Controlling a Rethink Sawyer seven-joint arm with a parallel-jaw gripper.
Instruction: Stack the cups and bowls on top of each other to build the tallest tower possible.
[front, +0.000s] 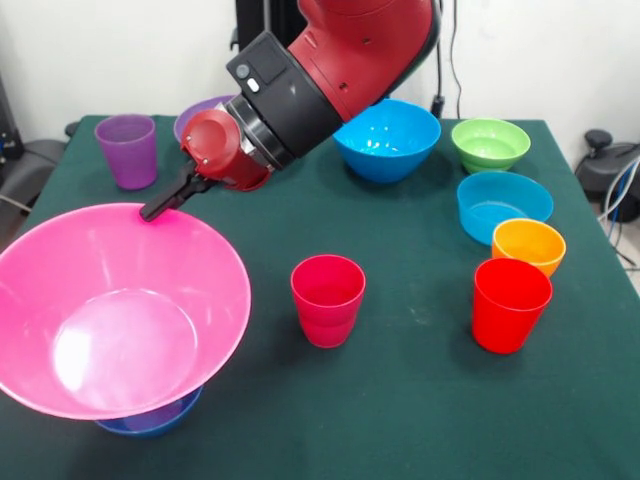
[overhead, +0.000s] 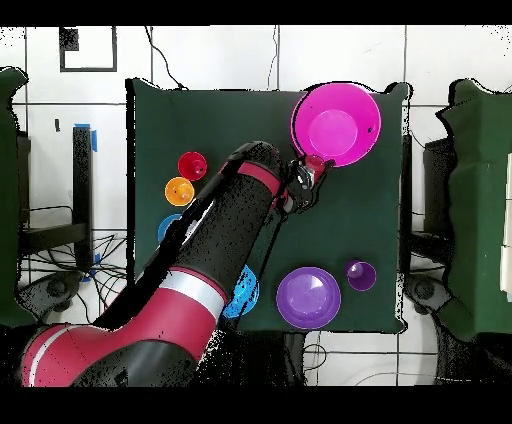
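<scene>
The huge pink bowl (front: 120, 310) sits tilted at the front left, over a small dark blue bowl (front: 150, 418). My gripper (front: 158, 208) is shut on the pink bowl's far rim. In the overhead view the gripper (overhead: 303, 172) is at the lower edge of the pink bowl (overhead: 337, 124). The magenta cup (front: 328, 300) stands upright mid-table. The red cup (front: 511, 305) stands at the front right, next to the orange cup (front: 528, 245). The purple cup (front: 128, 150) stands at the back left. The large purple bowl (front: 200, 112) is mostly hidden behind the arm.
The large blue bowl (front: 387, 138), green bowl (front: 490, 143) and cyan bowl (front: 503, 205) stand along the back right. In the overhead view the purple bowl (overhead: 308, 297) and purple cup (overhead: 360, 275) are near the robot's side, and the arm covers the middle of the table.
</scene>
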